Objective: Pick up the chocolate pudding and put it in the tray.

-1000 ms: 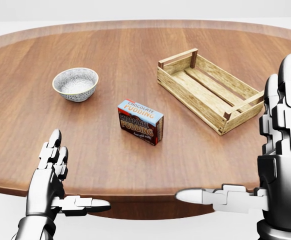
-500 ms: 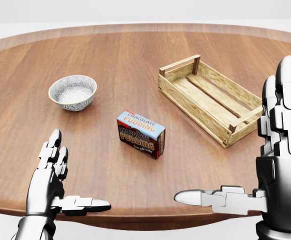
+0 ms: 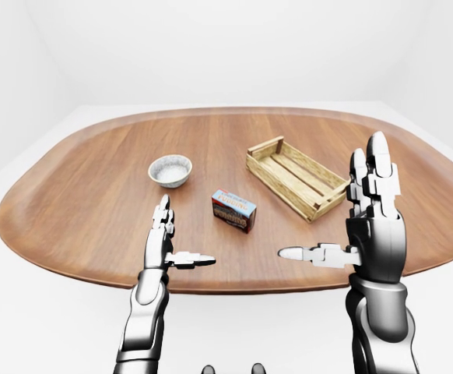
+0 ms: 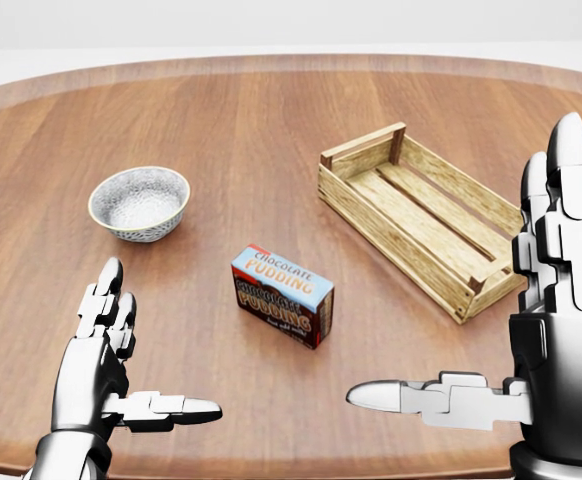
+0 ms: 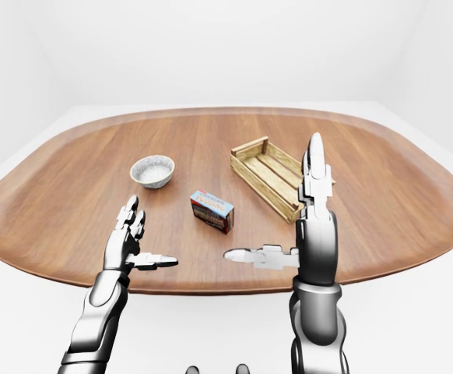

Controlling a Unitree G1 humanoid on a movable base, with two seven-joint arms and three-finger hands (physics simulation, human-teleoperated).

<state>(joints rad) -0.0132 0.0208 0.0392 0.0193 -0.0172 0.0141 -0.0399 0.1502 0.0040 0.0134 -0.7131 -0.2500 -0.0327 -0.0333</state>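
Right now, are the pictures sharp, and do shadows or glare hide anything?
Head view: sharp; the pudding box lettering reads clearly, soft shadows under the bowl, no glare. Left-eye view: sharp, evenly lit; the table edge curves strongly. Right-eye view: the right hand covers one corner of the tray.

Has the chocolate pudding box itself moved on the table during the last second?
No. The chocolate pudding keeps its place between bowl and tray; everything slides down the head view together, so the camera advanced.
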